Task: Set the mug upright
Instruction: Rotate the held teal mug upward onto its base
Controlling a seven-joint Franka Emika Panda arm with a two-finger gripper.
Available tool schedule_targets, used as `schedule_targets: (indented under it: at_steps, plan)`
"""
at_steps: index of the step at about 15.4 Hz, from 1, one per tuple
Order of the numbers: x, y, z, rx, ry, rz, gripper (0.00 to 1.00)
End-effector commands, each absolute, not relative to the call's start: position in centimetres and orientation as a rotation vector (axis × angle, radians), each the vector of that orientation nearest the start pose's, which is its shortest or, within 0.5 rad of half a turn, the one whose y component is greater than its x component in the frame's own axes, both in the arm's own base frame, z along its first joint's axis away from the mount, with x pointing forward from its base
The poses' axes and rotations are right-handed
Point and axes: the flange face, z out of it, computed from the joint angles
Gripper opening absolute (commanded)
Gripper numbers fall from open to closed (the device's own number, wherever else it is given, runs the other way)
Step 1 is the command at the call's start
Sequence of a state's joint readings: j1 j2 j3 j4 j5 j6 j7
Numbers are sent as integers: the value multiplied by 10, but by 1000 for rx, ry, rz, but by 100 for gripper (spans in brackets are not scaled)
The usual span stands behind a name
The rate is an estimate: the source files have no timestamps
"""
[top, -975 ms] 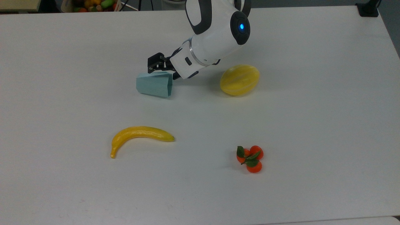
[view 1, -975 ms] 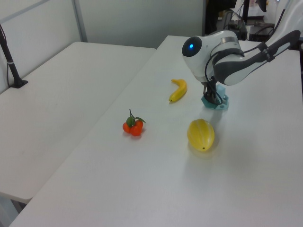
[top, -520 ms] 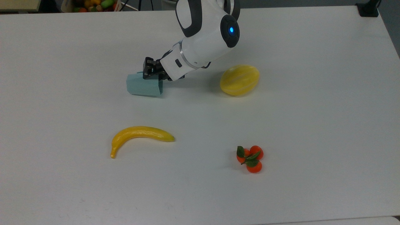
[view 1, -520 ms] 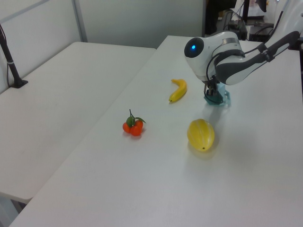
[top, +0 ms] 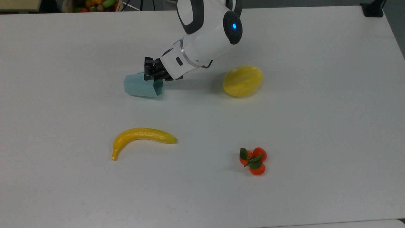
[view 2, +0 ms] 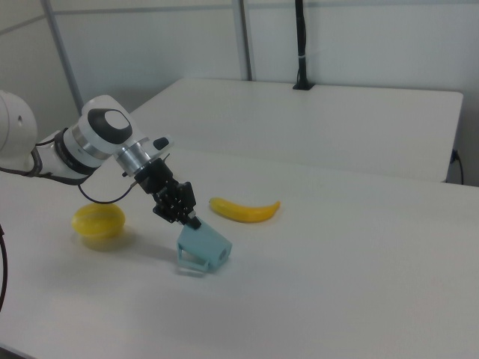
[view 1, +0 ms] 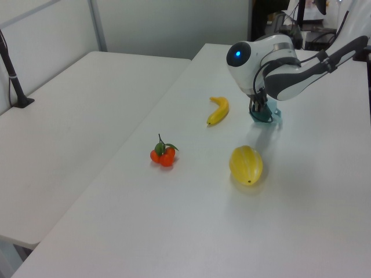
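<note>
The black two-finger gripper (top: 154, 77) was clamped on the rim of the pale teal faceted mug (top: 140, 87), which tilted on the white table (top: 316, 95), base partly lifted.

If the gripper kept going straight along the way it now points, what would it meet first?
The pale teal faceted mug. The gripper slants down at the mug's rim end and seems to be touching it already, in the right view. Behind the mug lies only the white table.
</note>
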State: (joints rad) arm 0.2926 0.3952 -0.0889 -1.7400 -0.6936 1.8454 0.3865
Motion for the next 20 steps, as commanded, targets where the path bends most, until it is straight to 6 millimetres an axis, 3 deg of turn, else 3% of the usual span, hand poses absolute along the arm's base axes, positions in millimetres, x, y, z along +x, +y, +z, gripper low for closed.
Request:
schedule_targets:
  at_steps: [1,6,8,11,15,20]
  plan:
    - [628,62,387,2483,66,40,0]
    - [626,18,434,2863,-9,28,0]
    - [623,-5,441,3020,-53,7,0]
    - [623,-32,450,3119,-152,45,0]
    - [624,-38,444,3193,-144,48,0]
    - [639,-31,418,3171,-153,118,3]
